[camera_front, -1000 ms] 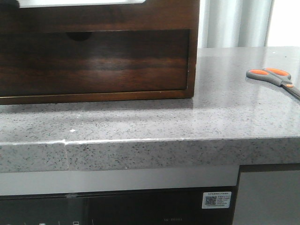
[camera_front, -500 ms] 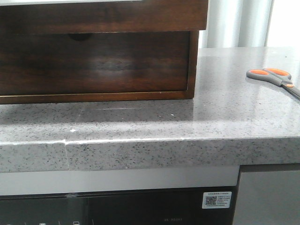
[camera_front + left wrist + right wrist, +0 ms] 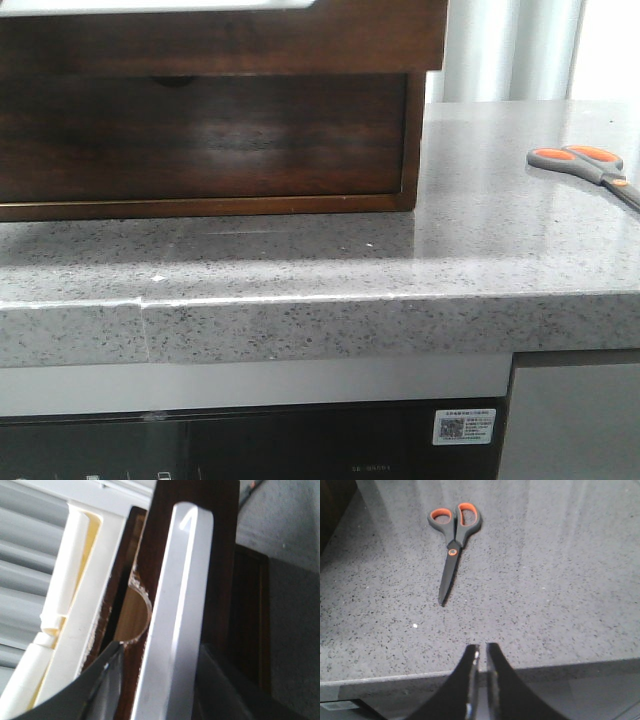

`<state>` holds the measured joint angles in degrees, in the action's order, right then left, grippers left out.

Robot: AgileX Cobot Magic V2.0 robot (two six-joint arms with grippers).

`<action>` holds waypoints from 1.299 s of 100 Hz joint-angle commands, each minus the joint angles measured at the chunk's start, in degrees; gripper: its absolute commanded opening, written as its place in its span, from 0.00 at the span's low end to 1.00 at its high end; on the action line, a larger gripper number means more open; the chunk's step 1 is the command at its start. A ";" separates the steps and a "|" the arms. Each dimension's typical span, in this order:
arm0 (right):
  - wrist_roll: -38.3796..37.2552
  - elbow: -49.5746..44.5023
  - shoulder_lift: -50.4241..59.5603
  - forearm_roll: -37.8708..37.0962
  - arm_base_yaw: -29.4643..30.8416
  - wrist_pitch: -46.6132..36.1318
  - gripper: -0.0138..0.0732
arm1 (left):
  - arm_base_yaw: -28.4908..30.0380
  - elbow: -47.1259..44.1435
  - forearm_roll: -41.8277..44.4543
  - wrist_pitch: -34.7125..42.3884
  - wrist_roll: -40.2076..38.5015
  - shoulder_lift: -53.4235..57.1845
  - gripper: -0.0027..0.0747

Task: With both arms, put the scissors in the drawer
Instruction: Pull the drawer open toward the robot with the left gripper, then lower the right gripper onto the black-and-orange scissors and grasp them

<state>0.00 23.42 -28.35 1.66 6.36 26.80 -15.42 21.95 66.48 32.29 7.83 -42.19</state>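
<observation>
The scissors (image 3: pixel 585 165), orange-and-grey handled with the blades shut, lie flat on the grey counter at the far right. In the right wrist view the scissors (image 3: pixel 452 545) lie a short way beyond my right gripper (image 3: pixel 482 647), which hangs over the counter's front edge, shut and empty. The drawer (image 3: pixel 220 40) juts out from the top of the wooden cabinet (image 3: pixel 200 150). My left gripper (image 3: pixel 162 650) is open around the drawer's glossy front edge (image 3: pixel 175 605), one finger on each side. Neither gripper shows in the front view.
A lower drawer front with a semicircular notch (image 3: pixel 178 80) sits under the pulled one. White plastic (image 3: pixel 70 605) lies behind the drawer front. The speckled counter (image 3: pixel 300 270) ends in a front edge (image 3: pixel 395 680), with appliance fronts below.
The drawer front has come further out toward the camera, overhanging more of the cabinet. The scissors have stayed where they were.
</observation>
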 commanded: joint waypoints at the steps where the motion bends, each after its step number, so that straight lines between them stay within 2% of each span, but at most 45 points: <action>1: 0.47 5.61 -6.50 0.35 -0.83 -2.96 0.24 | -0.26 1.90 -3.48 4.50 -2.38 1.77 0.43; 15: 0.47 12.12 -16.70 0.68 -2.01 -2.32 0.33 | -0.26 1.90 -3.48 3.72 -7.12 5.04 0.43; 30: 0.47 19.21 -26.27 1.06 -3.85 -0.31 0.34 | -0.26 1.90 -3.48 3.72 -10.78 8.54 0.43; 58: 0.47 34.71 -43.11 1.06 -7.66 6.61 0.35 | -0.26 1.90 -7.08 2.28 -27.79 16.26 0.42; 82: 0.47 49.11 -55.82 1.06 -7.66 17.66 0.55 | -0.26 1.90 -13.79 -9.37 -40.09 24.20 0.42; 106: 0.47 58.86 -64.56 1.06 -7.66 27.07 0.55 | -0.26 3.97 -14.46 -20.08 -57.06 26.58 0.42; 130: -0.70 62.79 -69.01 -0.07 -7.16 29.14 0.55 | -0.26 6.85 -14.55 -29.41 -59.16 26.47 0.42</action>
<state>0.00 83.51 -98.57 2.81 -1.35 56.33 -15.42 26.43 53.02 3.90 -50.19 -14.94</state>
